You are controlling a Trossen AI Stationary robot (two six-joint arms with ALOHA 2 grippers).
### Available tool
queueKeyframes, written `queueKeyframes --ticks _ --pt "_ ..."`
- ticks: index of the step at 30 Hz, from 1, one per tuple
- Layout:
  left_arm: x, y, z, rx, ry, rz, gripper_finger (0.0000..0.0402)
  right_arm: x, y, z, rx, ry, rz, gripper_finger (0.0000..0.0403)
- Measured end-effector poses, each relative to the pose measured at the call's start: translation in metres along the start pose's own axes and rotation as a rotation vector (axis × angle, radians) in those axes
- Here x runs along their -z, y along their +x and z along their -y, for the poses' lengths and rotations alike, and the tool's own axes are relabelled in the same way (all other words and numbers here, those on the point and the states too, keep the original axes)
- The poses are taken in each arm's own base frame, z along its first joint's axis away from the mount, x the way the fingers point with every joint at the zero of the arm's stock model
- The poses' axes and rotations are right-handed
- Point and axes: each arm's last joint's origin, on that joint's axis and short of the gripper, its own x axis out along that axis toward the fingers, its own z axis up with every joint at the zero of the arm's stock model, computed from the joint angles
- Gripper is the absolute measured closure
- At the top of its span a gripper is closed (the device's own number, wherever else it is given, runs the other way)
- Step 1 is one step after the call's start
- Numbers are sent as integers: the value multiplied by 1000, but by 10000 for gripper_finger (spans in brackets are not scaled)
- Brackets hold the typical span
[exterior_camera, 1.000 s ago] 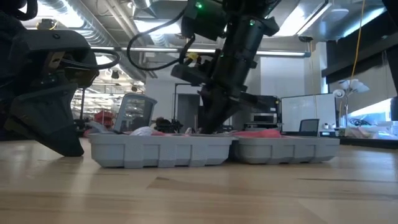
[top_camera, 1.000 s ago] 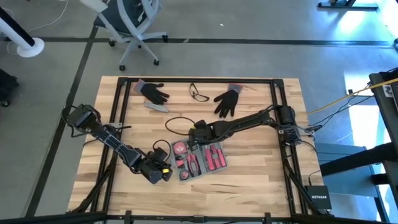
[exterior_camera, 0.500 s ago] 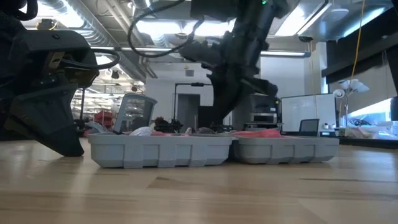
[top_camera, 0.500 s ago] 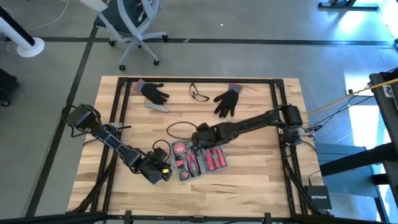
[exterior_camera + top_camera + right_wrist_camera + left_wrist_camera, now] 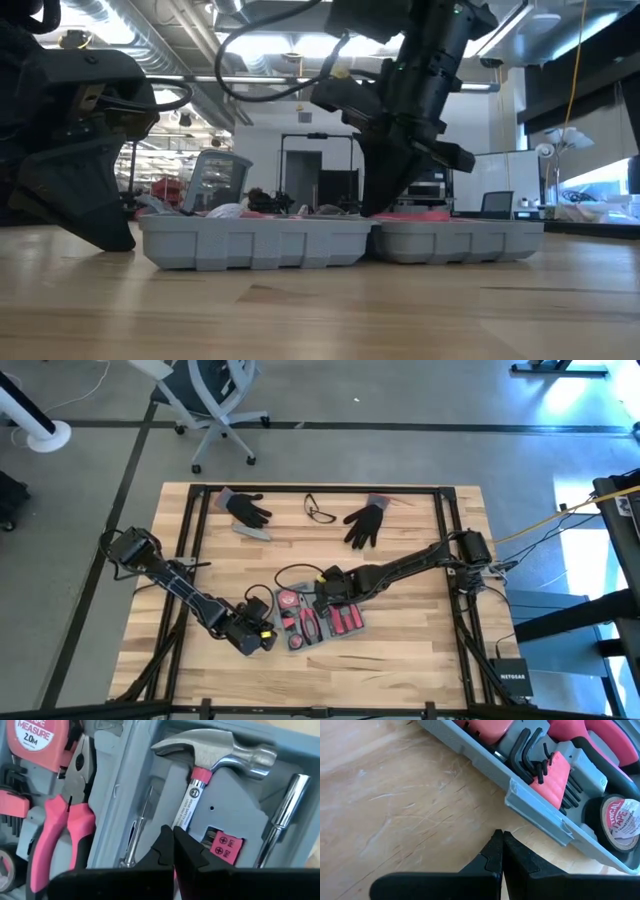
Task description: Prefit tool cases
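Leftmost, left gripper resting low on the table, fingers pressed together on nothing, tips just beside the tool case wall. Next, tool case lying open near the table's middle front, holding pliers, hammer. Then right gripper above its inside, fingers clenched, empty

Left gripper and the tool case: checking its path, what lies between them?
Only bare wood of the table between left gripper and tool case, per the left wrist view.
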Motion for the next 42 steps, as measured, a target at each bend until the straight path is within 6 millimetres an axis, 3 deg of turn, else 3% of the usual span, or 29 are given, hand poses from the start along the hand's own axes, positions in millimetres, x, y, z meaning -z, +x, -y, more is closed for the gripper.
queueKeyframes --ticks 5,9,14,20,24,30,42 --pt "-2 0 0 -1 10 4 401 -3 -3 1 -9 2 10 403" --pt "-9 -15 -3 -10 18 2 401 -7 -23 0 -24 0 55 403" --pt "-17 -42 -6 -12 -2 -7 401 -19 -68 -1 -85 -85 113 403" --pt "-13 -55 -7 6 -139 16 401 -3 -88 16 42 -211 16 403" --pt "-8 -44 -7 -15 -182 39 401 19 -74 27 68 -265 -95 403" --pt "-5 -21 -8 -56 -236 46 401 45 -52 44 106 -211 -150 403" --pt "-16 2 -7 -61 -317 55 402 36 -46 35 -16 -133 -52 403"
